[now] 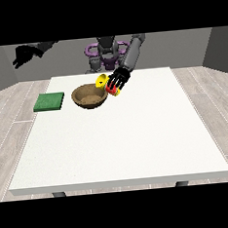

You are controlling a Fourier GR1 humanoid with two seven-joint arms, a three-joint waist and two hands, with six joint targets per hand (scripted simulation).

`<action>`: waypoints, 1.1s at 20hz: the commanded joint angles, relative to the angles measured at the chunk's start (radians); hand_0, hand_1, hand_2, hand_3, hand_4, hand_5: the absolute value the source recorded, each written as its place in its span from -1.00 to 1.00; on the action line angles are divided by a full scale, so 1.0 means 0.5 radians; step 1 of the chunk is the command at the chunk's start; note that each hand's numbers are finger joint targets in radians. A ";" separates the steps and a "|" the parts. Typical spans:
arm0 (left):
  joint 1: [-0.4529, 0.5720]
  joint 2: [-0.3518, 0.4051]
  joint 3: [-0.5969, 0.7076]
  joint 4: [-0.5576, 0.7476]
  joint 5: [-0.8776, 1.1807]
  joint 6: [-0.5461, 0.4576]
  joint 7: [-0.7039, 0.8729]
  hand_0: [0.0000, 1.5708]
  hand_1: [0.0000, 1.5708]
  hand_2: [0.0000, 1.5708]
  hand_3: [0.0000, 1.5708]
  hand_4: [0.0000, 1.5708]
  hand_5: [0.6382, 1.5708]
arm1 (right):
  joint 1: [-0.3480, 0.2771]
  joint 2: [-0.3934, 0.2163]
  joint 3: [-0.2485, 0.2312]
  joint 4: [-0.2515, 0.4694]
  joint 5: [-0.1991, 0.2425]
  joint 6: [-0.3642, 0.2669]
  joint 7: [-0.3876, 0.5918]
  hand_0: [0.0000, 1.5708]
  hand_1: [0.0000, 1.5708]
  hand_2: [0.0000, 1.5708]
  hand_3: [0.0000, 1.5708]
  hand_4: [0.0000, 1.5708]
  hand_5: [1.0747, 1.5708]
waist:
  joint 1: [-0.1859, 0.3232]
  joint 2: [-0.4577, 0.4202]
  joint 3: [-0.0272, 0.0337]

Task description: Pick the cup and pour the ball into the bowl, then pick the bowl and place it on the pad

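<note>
step: pouring, judged | cup (105,83): yellow with red on its side, tilted, mouth toward upper left, over right rim of bowl (89,96), grasped by hand at the view's right (119,79) | ball: not visible | bowl: round, brown, wood-like, centre-upper frame | pad (49,101): flat green square, left of bowl | hand at the view's left (21,57): raised upper left, fingers unclear

The tabletop (138,143) is bare over its whole near half and along its right edge, leaving open room there. Toward the far edge, left of middle, stand a brown bowl (89,96) and, near the far left corner, a flat green pad (49,102), with a clear strip between them. A hand (118,80) holding a tilted cup (108,85) hangs just beside the bowl's right rim.
</note>
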 commanded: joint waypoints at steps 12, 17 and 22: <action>-0.347 -0.191 -0.798 0.522 -1.123 0.092 1.122 0.98 0.98 1.00 1.00 0.49 0.84 | -0.082 0.137 0.119 0.234 0.138 -0.095 -0.070 -1.00 -1.00 -0.59 -0.21 -0.27 0.98 | -0.009 -0.168 0.000; -0.335 -0.195 -1.044 0.574 -1.404 -0.091 1.249 0.92 0.92 1.00 1.00 0.85 0.29 | -0.112 0.163 0.119 0.248 0.120 -0.079 -0.111 -1.00 -1.00 -0.56 -0.21 -0.27 0.98 | -0.084 -0.139 -0.001; -0.364 -0.196 -1.254 0.360 -1.628 -0.391 1.549 0.94 0.94 1.00 1.00 0.92 0.14 | -0.190 0.143 0.115 0.367 0.116 -0.023 -0.133 -1.00 -1.00 -0.56 -0.17 -0.26 0.97 | -0.116 -0.124 -0.002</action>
